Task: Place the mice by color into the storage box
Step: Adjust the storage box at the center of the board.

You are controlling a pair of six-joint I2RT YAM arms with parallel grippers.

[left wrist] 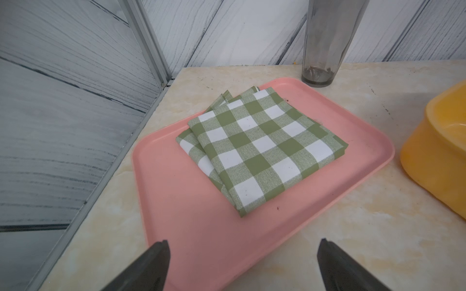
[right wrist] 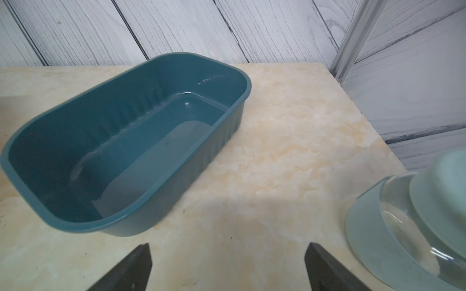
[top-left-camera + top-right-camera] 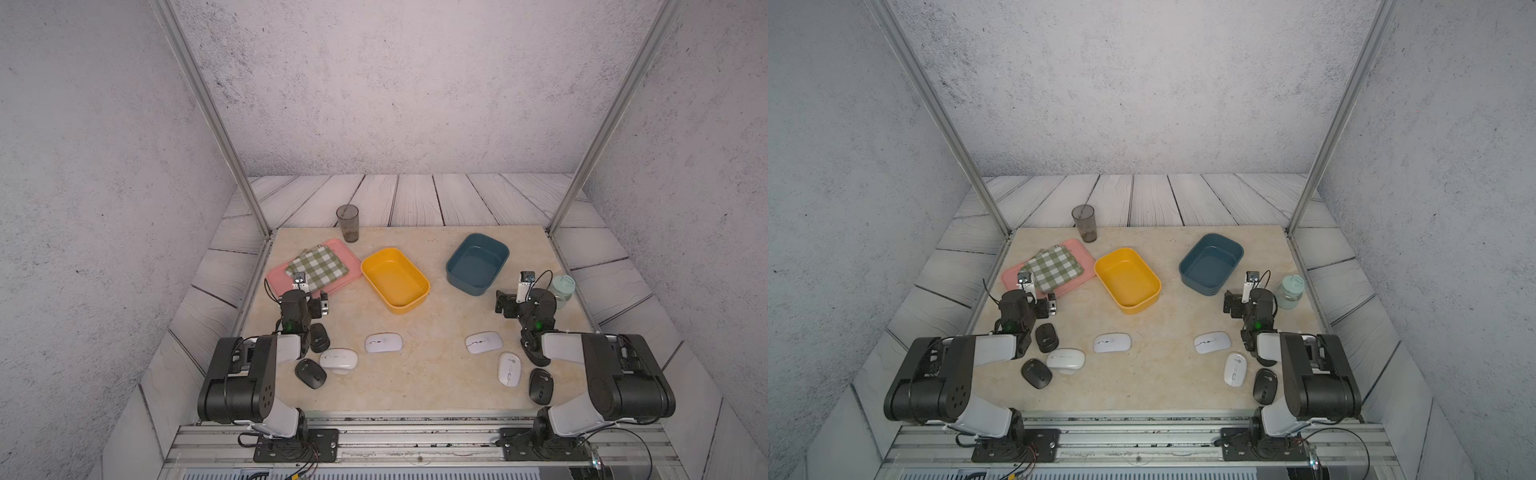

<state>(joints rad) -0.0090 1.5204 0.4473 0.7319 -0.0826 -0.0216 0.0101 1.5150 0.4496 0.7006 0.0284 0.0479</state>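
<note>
**Top views:** beige marbled tabletop (image 3: 415,390), pale plank panels round it, grey speckled walls, two aluminium posts at the far corners. Arm bases sit on a rail at the near edge.
- White mice (image 3: 382,343) x4 and black mice (image 3: 310,373) x4 visible. All lie flat on the bare tabletop in the near half, outside both boxes.
- Near the left arm: two black, one white. Middle: two white, well apart. Near the right arm: one white, two black.
- Marks on the mice are too small to read.
- Boxes x2, both empty: yellow box (image 3: 395,280) and blue box (image 3: 478,262).
- One each: pink tray (image 3: 277,277), checked cloth (image 3: 318,268), smoky tumbler (image 3: 348,224), pale green jar (image 3: 562,291).
- Left gripper (image 3: 311,292) is over the tray's near corner. Right gripper (image 3: 514,291) is between the blue box and the jar.

**Left wrist:** jaws spread wide, nothing between them, tray below. The green-white cloth is folded, its layers offset, and lies on the tray. The tumbler stands just beyond the tray, with the yellow box beside it.

**Right wrist:** jaws spread wide over bare tabletop, holding nothing. The blue box has ribbed walls and a glossy floor. The jar has a clear body and a lid.
</note>
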